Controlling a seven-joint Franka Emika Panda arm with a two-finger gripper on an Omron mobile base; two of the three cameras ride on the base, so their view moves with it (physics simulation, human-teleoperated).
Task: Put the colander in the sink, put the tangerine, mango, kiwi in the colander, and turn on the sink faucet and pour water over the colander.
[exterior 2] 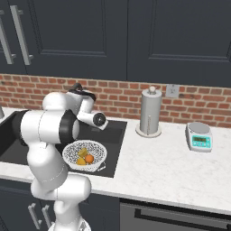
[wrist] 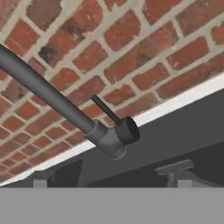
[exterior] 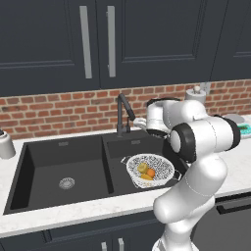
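Observation:
The white speckled colander sits in the right basin of the black sink. Inside it lie the deep orange tangerine, the yellow-orange mango and a duller yellow-green fruit, apparently the kiwi. The black sink faucet rises behind the divider. My gripper hovers open just right of the faucet, facing its base and small side lever, touching nothing. No water is in view.
The brick backsplash stands close behind the faucet, with dark cabinets above it. On the right counter are a paper towel holder and a small scale. A pale canister stands left of the sink.

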